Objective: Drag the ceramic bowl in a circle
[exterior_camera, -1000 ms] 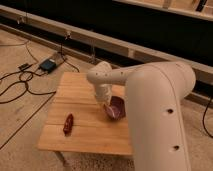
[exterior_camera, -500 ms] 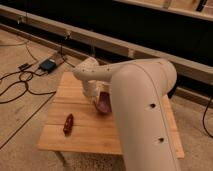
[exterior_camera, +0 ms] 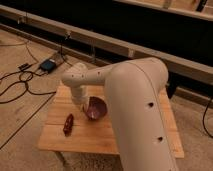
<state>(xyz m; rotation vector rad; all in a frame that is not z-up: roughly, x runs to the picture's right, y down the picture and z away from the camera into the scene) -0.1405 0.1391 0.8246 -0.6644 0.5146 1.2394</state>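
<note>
While the arm [exterior_camera: 135, 95] blocks my view of the jaws, they sit low over the table [exterior_camera: 105, 142], at the bowl's [exterior_camera: 96, 109] rim.
The jaws are shut, but I cannot tell whether they grip anything. The dark bowl lies just right of them in my view; a small red thing [exterior_camera: 68, 124] lies near them, down-left.

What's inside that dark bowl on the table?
The ceramic bowl looks empty where its inside shows. The gripper sits at its left rim, hiding that part.
</note>
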